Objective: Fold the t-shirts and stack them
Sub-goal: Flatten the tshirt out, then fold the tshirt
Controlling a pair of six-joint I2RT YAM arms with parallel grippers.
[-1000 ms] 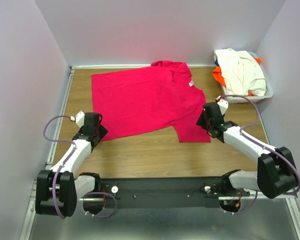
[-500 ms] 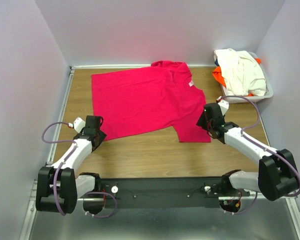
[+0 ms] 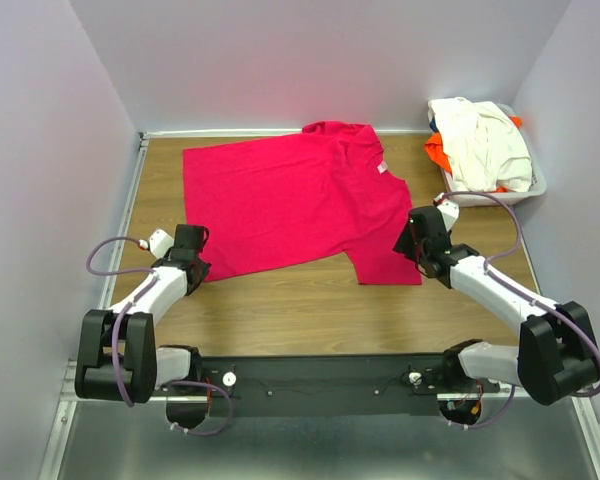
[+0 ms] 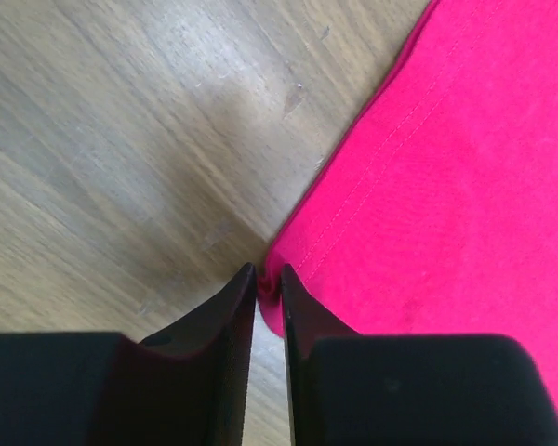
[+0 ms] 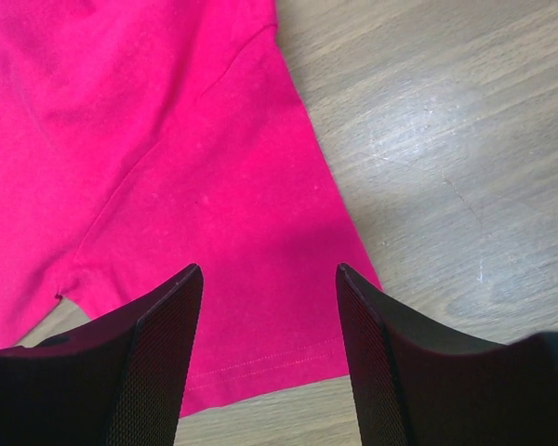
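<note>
Left gripper of mine is pinched almost shut on the near hem corner of the pink shirt, which lies flat on the table; from above, my wrist hides that corner. Right gripper gapes wide over the sleeve, holding nothing. At the far right, the basket holds the cream shirt, which mostly buries the orange shirt.

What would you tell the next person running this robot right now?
Left gripper: closed to a slit on the near-left corner of the pink t-shirt.
Right gripper: open above that shirt's near-right sleeve, holding nothing.
The pink t-shirt lies spread flat on the table. The cream t-shirt and orange t-shirt are heaped in the white basket.
Done: one shirt laid out.
Left: fold all the shirts, then stack them.
</note>
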